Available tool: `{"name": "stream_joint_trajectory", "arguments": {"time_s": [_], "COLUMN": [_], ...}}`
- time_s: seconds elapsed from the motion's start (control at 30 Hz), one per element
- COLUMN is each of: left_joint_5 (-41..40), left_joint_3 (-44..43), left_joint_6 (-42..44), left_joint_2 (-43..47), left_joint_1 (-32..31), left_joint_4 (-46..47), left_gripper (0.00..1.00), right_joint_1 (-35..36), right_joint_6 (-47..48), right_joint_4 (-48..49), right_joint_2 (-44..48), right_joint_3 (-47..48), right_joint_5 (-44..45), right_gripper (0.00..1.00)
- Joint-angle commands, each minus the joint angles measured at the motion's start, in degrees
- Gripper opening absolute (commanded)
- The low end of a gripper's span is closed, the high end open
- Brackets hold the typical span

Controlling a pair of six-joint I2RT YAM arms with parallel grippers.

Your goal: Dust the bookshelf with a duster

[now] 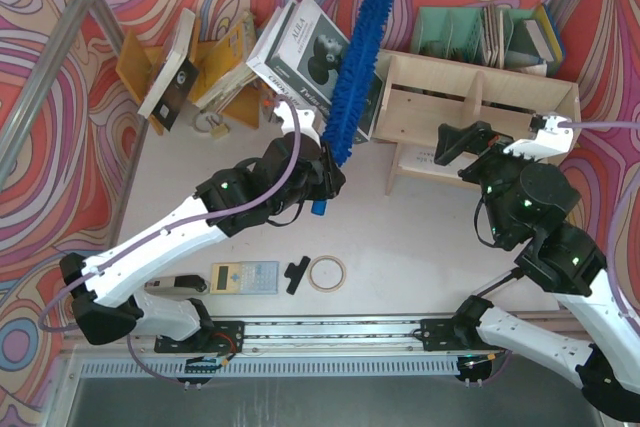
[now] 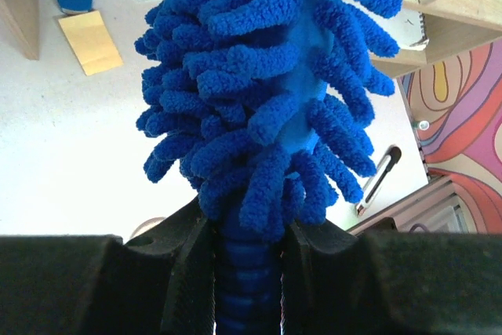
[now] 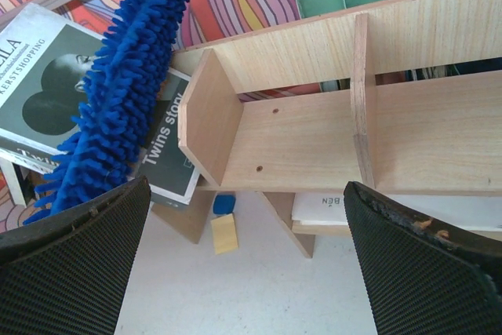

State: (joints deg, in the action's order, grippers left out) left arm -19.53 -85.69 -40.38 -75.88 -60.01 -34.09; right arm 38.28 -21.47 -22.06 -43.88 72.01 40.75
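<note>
The blue fluffy duster (image 1: 357,65) slants up and away toward the back wall, its tip above a leaning book. My left gripper (image 1: 326,175) is shut on its ribbed dark blue handle; in the left wrist view the duster (image 2: 267,76) rises straight out of that gripper (image 2: 251,272). To the duster's right stands the pale plywood bookshelf (image 1: 480,107), apart from the bristles. My right gripper (image 1: 458,143) is open in front of the shelf with nothing in it. In the right wrist view the bookshelf (image 3: 314,139) and the duster (image 3: 118,100) lie beyond this gripper (image 3: 247,260).
Leaning books (image 1: 310,47) sit left of the shelf, with an orange-yellow rack (image 1: 215,72) further left. A green organizer (image 1: 470,32) is behind the shelf. A tape ring (image 1: 327,273), a black clip (image 1: 297,274) and a calculator (image 1: 245,276) lie near the front. A yellow pad (image 3: 224,233) lies under the shelf.
</note>
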Motion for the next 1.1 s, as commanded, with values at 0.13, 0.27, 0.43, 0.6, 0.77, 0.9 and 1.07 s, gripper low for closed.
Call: {"name": "stream_joint_trajectory", "arguments": {"time_s": [0.13, 0.27, 0.43, 0.6, 0.77, 0.9, 1.07], "left_joint_5": [-1.21, -3.87, -5.08, -3.18, -0.67, 2.07, 5.56], "left_joint_3": [-2.00, -2.86, -2.37, -0.74, 1.80, 3.22, 3.13], "left_joint_6": [1.48, 4.13, 5.17, 3.74, 0.84, -1.05, -2.17], "left_joint_2": [-0.39, 2.03, 3.88, 2.90, 1.49, 0.14, -1.63], "left_joint_1": [0.07, 0.07, 0.08, 0.07, 0.07, 0.07, 0.07], "left_joint_4": [1.47, 0.86, 0.81, 1.96, 3.52, 4.96, 6.71], "left_gripper": [0.00, 0.00, 0.00, 0.00, 0.00, 0.00, 0.00], "right_joint_1": [0.12, 0.13, 0.08, 0.13, 0.11, 0.12, 0.13], "right_joint_6": [1.64, 1.80, 1.10, 0.81, 1.01, 1.00, 0.68], "right_joint_4": [1.16, 1.21, 0.84, 0.88, 0.84, 0.89, 0.88], "right_joint_2": [1.04, 1.11, 1.46, 1.78, 1.57, 1.78, 2.07], "right_joint_3": [-0.76, -0.65, -0.96, -1.78, -1.43, -1.50, -2.02], "right_joint_5": [1.85, 1.87, 1.82, 1.76, 1.92, 2.13, 2.23], "right_gripper": [0.99, 0.99, 0.99, 0.99, 0.99, 0.99, 0.99]}}
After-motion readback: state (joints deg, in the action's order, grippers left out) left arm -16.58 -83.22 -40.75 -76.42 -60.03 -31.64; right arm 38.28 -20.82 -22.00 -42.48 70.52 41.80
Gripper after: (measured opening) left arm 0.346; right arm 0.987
